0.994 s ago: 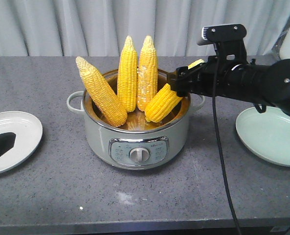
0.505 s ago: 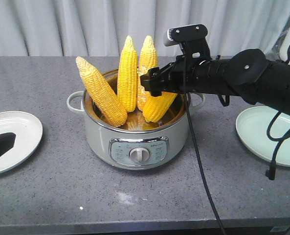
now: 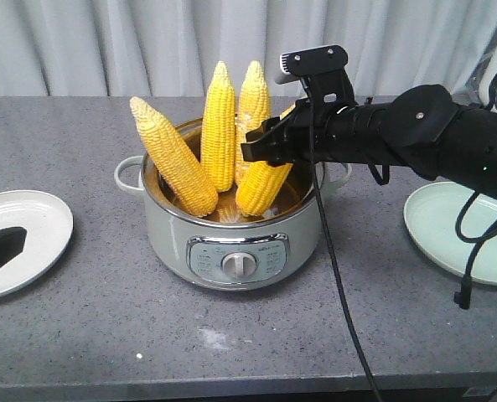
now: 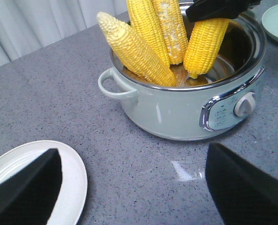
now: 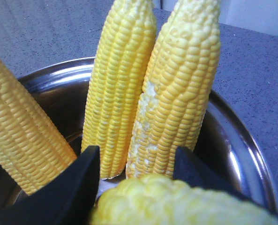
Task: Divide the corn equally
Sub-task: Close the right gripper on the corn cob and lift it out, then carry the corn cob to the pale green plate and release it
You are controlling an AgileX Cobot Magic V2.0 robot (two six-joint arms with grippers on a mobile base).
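Four corn cobs stand in the pale green cooker pot [image 3: 231, 243]. A paler cob [image 3: 173, 159] leans left and two golden cobs [image 3: 219, 126] [image 3: 254, 109] stand upright at the back. My right gripper [image 3: 261, 151] reaches in from the right, shut on the upper part of the fourth cob [image 3: 261, 188], whose base rests in the pot. In the right wrist view this cob [image 5: 176, 201] lies blurred between the black fingers [image 5: 85, 183]. My left gripper [image 4: 134, 187] hangs open over the table, one finger above the white plate [image 4: 68, 187].
A white plate [image 3: 30, 234] lies at the far left and a pale green plate [image 3: 458, 226] at the far right. A black cable [image 3: 340, 276] hangs from the right arm down past the table's front edge. Grey curtains close off the back.
My right gripper has moved left over the pot. The cob in it has swung from leaning on the right rim to nearly upright. The left gripper has not moved.
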